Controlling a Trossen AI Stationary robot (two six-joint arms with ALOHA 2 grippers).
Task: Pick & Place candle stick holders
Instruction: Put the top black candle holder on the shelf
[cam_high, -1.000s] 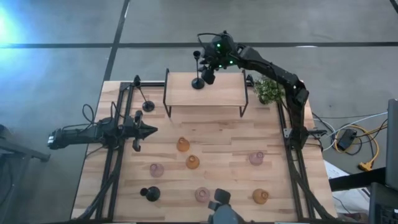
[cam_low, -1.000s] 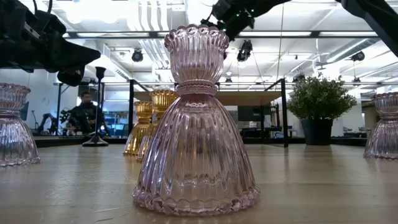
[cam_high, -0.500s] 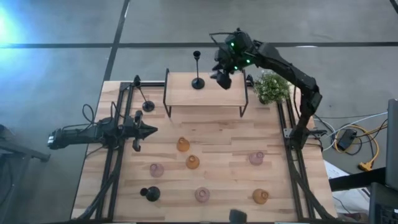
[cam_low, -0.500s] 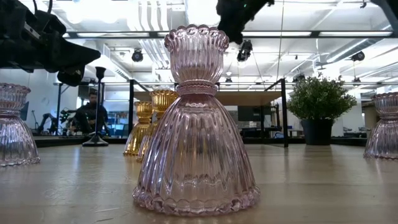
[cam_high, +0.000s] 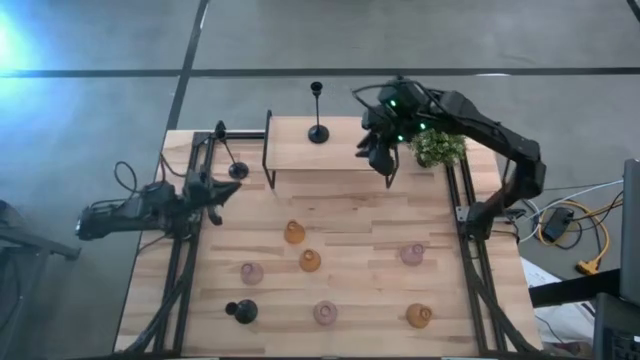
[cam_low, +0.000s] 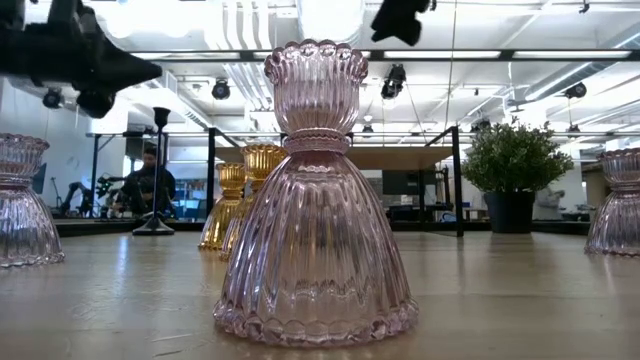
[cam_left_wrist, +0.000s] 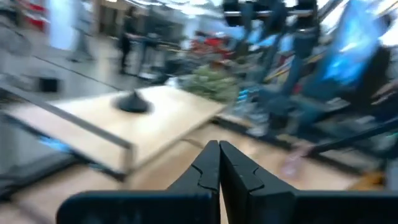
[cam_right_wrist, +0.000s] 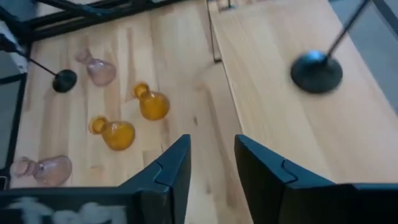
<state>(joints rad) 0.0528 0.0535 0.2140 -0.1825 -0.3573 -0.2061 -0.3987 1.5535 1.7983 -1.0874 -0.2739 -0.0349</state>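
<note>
Black holder (cam_high: 318, 118) alone on shelf (cam_high: 330, 145); right gripper (cam_high: 382, 155) jaws apart, left gripper (cam_high: 228, 192) together.

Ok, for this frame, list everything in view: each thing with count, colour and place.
Slim black metal candle stick holders: 3; one on the raised shelf, one at the table's left edge, one near the front left.
Amber ribbed glass holders: 3; two mid-table, one front right.
Pink ribbed glass holders: 3; left of centre, front centre, right.
Wooden shelf on black legs: 1, rear centre.
Green bushy plant: 1, rear right.
Seated person: 1, beyond the table.
Left gripper: left edge, fingers shut.
Right gripper: above the shelf's right end, fingers open, empty.
</note>
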